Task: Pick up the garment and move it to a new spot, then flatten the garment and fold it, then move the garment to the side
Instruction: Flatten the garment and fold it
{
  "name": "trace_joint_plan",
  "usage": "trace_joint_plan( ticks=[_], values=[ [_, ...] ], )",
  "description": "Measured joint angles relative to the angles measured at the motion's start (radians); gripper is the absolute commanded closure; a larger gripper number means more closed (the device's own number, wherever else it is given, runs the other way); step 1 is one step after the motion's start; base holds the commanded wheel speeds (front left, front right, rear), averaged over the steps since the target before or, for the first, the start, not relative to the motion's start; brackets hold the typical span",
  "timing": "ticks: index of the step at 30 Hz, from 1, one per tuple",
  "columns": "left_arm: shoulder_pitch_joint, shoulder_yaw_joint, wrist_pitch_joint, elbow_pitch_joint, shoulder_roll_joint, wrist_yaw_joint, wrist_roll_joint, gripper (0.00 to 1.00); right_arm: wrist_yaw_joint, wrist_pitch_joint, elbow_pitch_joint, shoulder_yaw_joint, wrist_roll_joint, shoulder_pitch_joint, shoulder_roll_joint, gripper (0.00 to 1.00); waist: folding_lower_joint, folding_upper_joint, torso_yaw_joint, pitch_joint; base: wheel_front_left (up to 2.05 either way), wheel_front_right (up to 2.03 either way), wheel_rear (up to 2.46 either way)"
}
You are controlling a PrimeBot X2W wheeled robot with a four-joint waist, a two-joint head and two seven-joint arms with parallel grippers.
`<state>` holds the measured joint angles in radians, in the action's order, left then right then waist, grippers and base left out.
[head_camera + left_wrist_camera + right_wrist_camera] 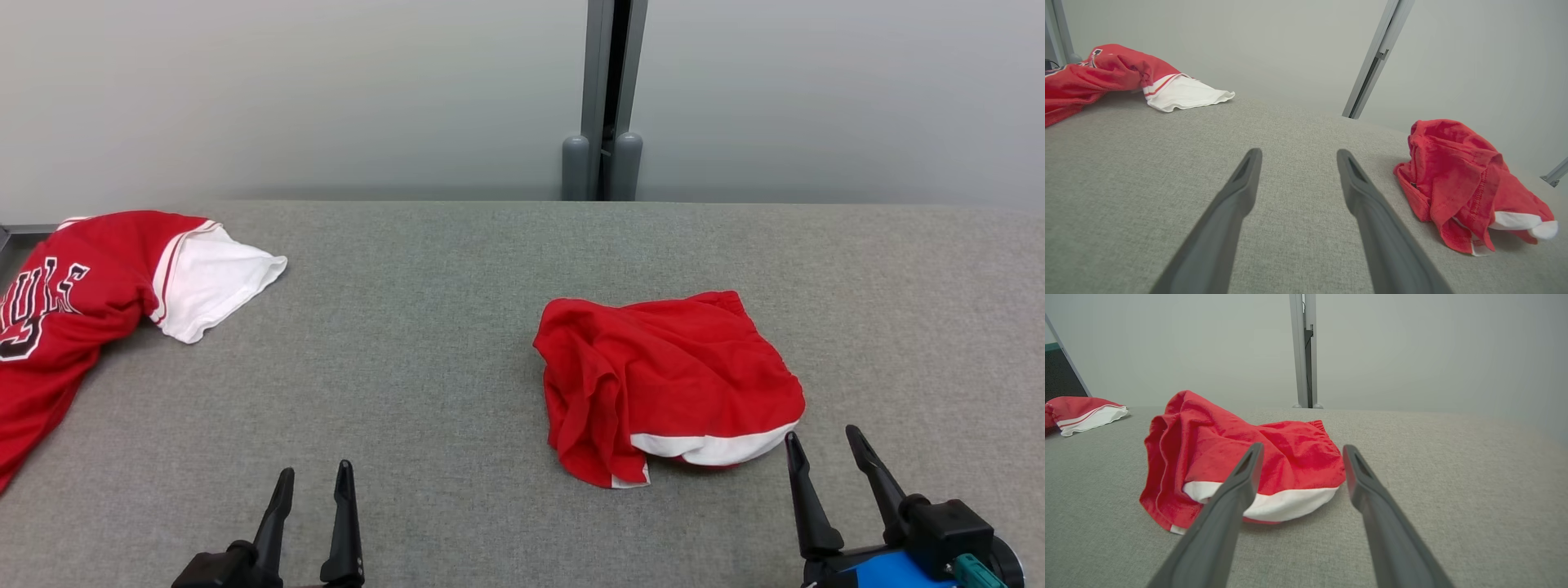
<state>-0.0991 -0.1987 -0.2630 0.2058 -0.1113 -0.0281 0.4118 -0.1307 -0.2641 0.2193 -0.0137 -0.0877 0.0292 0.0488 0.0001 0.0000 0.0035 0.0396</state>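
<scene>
A crumpled red garment [669,376] with a white hem, shaped like shorts, lies bunched on the grey table, right of the middle. My right gripper [821,433] hovers open just beyond its near right corner, touching nothing. The right wrist view has the garment [1216,441] straight ahead, partly behind the spread fingers of that gripper [1303,446]. At the lower left my left gripper [316,468] is open over bare cloth, well to the left of the garment [1453,171]; the left wrist view shows its jaws [1298,151] wide apart and empty.
A red jersey [82,294] with white sleeve and black lettering sprawls over the table's far left edge. The grey felt table top [408,367] runs back to a pale wall, where a grey post [604,98] stands behind the middle.
</scene>
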Motion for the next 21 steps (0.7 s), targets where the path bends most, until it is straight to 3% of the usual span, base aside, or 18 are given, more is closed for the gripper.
trace_joint_plan(
  ticks=[14, 21],
  values=[
    [0.022, -0.012, 0.000, -0.001, 0.007, -0.015, -0.037, 0.00, 0.000, 0.000, -0.012, 0.002, -0.001, -0.004, 0.000, 0.00, 0.0000, 0.0000, -0.011, 0.012, 0.00, 0.00, 0.00],
    [0.137, -0.173, 0.048, -0.017, 0.022, -0.063, -0.106, 0.00, 0.000, 0.000, -0.022, -0.008, 0.012, -0.042, 0.000, 0.00, 0.0000, 0.0000, -0.033, 0.043, 0.00, 0.00, 0.00]
  ],
)
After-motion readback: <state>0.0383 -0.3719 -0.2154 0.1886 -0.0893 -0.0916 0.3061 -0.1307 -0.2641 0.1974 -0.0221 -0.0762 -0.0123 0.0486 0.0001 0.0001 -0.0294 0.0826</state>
